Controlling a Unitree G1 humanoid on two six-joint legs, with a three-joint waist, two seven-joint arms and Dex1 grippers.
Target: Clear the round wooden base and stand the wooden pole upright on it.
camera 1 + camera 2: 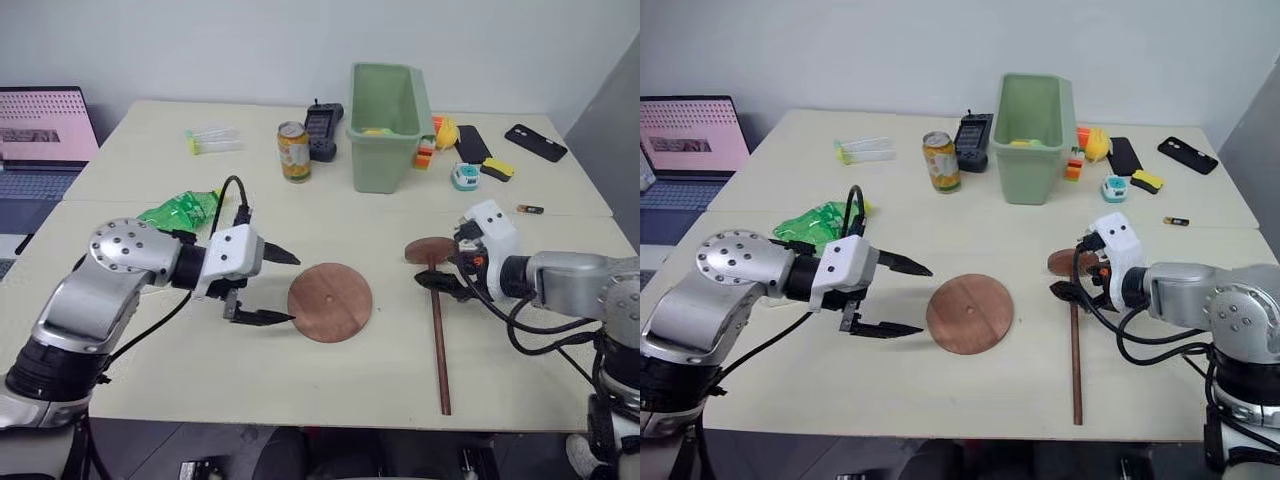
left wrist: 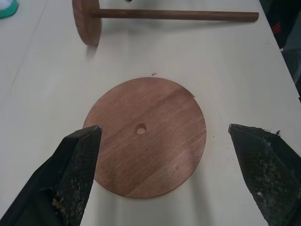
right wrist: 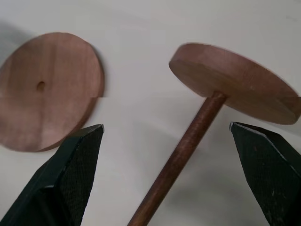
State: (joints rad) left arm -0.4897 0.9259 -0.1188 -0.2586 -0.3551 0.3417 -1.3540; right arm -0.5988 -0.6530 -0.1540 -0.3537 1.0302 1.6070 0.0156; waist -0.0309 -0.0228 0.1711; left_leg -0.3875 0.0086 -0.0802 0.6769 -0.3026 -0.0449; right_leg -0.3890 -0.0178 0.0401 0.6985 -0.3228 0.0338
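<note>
From the head camera, one round wooden base [image 1: 330,301] lies flat and bare on the pale table [image 1: 200,370], between the two arms. The left gripper [image 1: 287,288] hovers just beside its left edge, fingers spread wide, gripping nothing. One wooden pole [image 1: 439,345] lies on the table to the right of the base, its small disc end farthest from the robot and its free end near the table's front edge. The right gripper [image 1: 437,279] hangs over the pole near the disc end; whether it touches cannot be told here. Farther back stand one green bin [image 1: 385,125], one drink can [image 1: 294,151], a crumpled green bottle [image 1: 180,210], one black phone [image 1: 535,142] and, at the far left, one laptop [image 1: 40,150].

The left wrist camera shows what the head views barely do: the small hole at the base's centre [image 2: 146,136]. Both black fingers [image 2: 70,174] stand far apart, either side of the disc and clear of it; the pole [image 2: 174,15] lies beyond, well apart.

The right wrist camera shows the pole's shaft [image 3: 181,157] passing between that gripper's two widely parted fingers [image 3: 70,174], touching neither, with the base [image 3: 47,89] off to one side.
</note>
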